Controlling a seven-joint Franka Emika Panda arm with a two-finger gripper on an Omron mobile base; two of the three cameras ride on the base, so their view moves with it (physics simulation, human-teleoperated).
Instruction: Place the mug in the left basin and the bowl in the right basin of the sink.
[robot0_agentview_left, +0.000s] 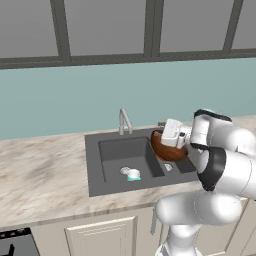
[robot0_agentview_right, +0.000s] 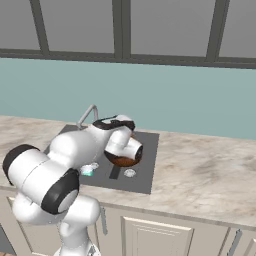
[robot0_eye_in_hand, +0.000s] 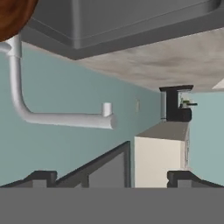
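Claw (robot0_eye_in_hand: 112, 177) wide, empty; bowl (robot0_agentview_left: 167, 149) perched at right-centre over right basin (robot0_agentview_left: 176, 166). Risk: tipping toward mug (robot0_agentview_left: 133, 174).

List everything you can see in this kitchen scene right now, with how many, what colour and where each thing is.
mug: one, teal-green with white inside, on the floor of the left basin beside its silver drain.
bowl: one, glossy reddish-brown, over the right basin, tilted; whether it rests there is unclear.
sink: one, dark grey double basin, set in the counter.
faucet: one, silver, behind the sink.
counter: one, beige marble, either side of the sink.
coffee machine: one, black, far along the counter in the hand view.
hand: one, white with dark fingertips, open, beside the bowl, holding nothing.
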